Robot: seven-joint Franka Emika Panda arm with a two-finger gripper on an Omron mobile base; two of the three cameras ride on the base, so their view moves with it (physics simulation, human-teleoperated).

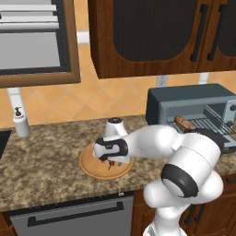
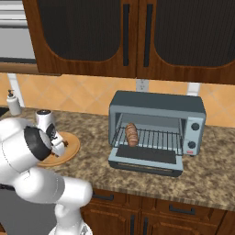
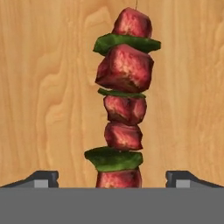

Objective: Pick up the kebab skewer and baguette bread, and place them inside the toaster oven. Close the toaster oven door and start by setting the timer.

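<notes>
The kebab skewer (image 3: 124, 100), red meat chunks with green slices between them, lies on a round wooden board (image 1: 92, 168). My gripper (image 3: 112, 177) hangs just above it, open, with one fingertip on each side of the skewer's near end. From the left base view the hand (image 1: 110, 150) covers most of the skewer (image 1: 109, 164). The baguette bread (image 2: 131, 134) rests on the wire rack at the left inside the toaster oven (image 2: 156, 103). The toaster oven door (image 2: 147, 160) is folded down flat in front.
A small white and dark part of my wrist shows above the board. A soap dispenser (image 1: 20, 122) sits at the counter's far left. Dark wooden cabinets (image 2: 137, 36) hang above the oven, and its knobs (image 2: 195, 126) are on its right side.
</notes>
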